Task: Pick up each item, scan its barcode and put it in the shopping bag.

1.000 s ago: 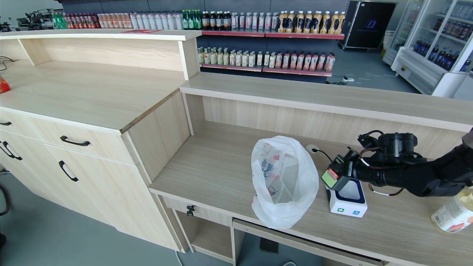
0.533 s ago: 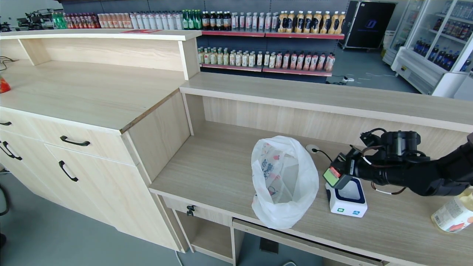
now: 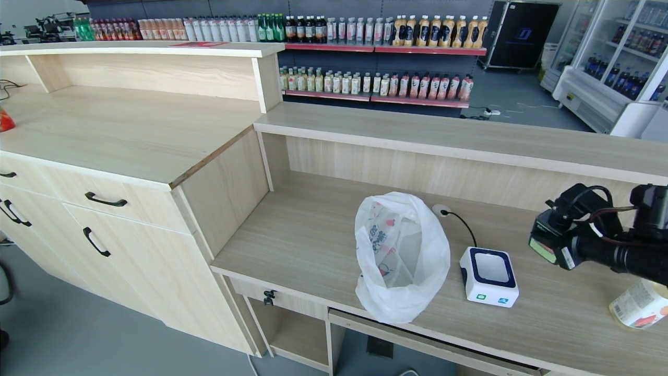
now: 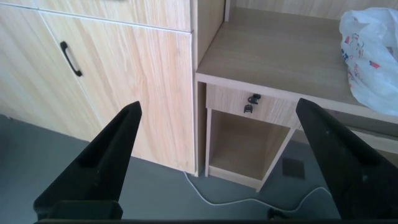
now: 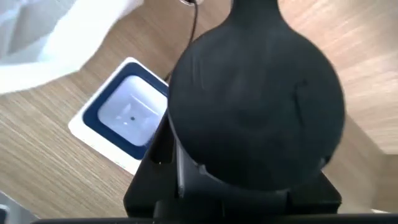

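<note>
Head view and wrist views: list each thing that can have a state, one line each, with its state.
Shopping bag: standing, mouth open.
Scanner: face up, uncovered.
Right gripper: shut on a dark item.
Left gripper: open, empty.
Bottle: on the counter, untouched.
Cabinet doors: shut.

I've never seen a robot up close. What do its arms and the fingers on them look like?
The right arm is a thick, rounded black tube with a boxy black module on top and thin black, white and reddish cables looping over its wrist. The left gripper has two matte black fingers, broad wedges that taper to points.
</note>
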Controlling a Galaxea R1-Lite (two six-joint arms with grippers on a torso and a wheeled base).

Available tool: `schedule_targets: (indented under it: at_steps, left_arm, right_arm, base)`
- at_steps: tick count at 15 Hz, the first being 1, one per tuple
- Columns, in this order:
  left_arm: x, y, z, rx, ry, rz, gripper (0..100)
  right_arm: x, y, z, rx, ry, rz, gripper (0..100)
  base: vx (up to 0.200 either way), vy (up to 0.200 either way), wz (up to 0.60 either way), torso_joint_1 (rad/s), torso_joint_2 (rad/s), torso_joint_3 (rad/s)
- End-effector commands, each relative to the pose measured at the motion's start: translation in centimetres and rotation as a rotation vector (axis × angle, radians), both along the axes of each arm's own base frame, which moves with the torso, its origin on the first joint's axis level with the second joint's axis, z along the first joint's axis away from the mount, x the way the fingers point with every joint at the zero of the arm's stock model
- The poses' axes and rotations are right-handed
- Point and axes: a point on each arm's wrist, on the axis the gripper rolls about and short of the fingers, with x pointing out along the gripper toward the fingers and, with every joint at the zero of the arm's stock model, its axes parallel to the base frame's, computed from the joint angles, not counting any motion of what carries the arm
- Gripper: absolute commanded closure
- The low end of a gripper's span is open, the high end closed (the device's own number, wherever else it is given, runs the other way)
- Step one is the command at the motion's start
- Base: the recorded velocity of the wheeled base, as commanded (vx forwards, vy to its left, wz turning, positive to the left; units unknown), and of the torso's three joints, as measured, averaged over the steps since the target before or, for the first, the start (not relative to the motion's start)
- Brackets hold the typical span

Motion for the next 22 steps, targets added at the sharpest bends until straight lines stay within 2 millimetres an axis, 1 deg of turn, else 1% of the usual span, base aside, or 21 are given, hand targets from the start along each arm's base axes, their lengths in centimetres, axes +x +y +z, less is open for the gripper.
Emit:
schedule_targets:
  at_steps: [1,3,4,6,7,8,9,10,13,14,15,19,22]
  left_arm:
    - [0.0,0.0,0.0,0.0,-0.001,0.0,0]
    - [0.0,0.0,0.0,0.0,-0.001,0.0,0]
    - [0.0,0.0,0.0,0.0,-0.001,0.0,0]
    - [0.0,0.0,0.0,0.0,-0.001,0.0,0]
    - [0.0,0.0,0.0,0.0,-0.001,0.0,0]
    - [0.0,0.0,0.0,0.0,-0.001,0.0,0]
    - [0.0,0.0,0.0,0.0,-0.001,0.0,0]
    - [0.0,0.0,0.0,0.0,-0.001,0.0,0]
    - [0.0,0.0,0.0,0.0,-0.001,0.0,0]
    - [0.0,0.0,0.0,0.0,-0.001,0.0,0]
    - [0.0,0.0,0.0,0.0,-0.001,0.0,0]
    - [0.0,0.0,0.0,0.0,-0.001,0.0,0]
    - [0.0,0.0,0.0,0.0,-0.001,0.0,0]
  right_arm:
    - [-4.2,-1.9,2.4,-0.112,-0.106,-0.079,100]
    - [-4.4,-1.5,3.1,-0.083,-0.149,-0.058,100]
    - [-4.1,-0.7,3.5,-0.075,-0.173,-0.032,100]
    - [-2.9,1.1,4.5,-0.042,-0.238,0.035,100]
    - [-1.9,2.0,4.3,-0.013,-0.245,0.06,100]
    - [-1.0,3.0,3.9,0.069,-0.23,0.082,100]
    - [0.2,4.2,3.1,0.167,-0.19,0.104,100]
    - [1.1,4.9,1.8,0.253,-0.136,0.104,100]
    - [2.7,5.4,-2.7,0.303,0.015,0.089,100]
    - [3.2,5.4,-3.3,0.305,0.031,0.087,100]
    - [4.5,5.5,-4.6,0.307,0.055,0.087,100]
    - [8.5,5.4,-7.8,0.366,0.088,0.061,100]
    - [11.8,7.4,-9.2,0.428,0.07,0.094,100]
  base:
    - [0.0,0.0,0.0,0.0,0.0,0.0]
    - [0.0,0.0,0.6,0.0,0.0,0.002]
    - [0.0,0.0,0.6,-0.002,0.0,-0.002]
    - [0.0,0.0,0.6,0.005,0.0,0.01]
    - [0.0,0.0,0.6,0.002,0.0,0.002]
    - [0.0,0.0,0.0,0.0,0.0,0.0]
    - [0.0,0.0,0.0,0.0,0.0,0.0]
    - [0.0,0.0,0.0,0.0,0.0,0.0]
    - [0.0,0.0,0.0,0.0,0.0,0.0]
    - [0.0,0.0,0.0,0.0,0.0,0.0]
    - [0.0,0.0,0.0,0.0,0.0,0.0]
    - [0.0,0.0,0.0,0.0,0.0,0.0]
    - [0.0,0.0,0.0,0.0,0.0,0.0]
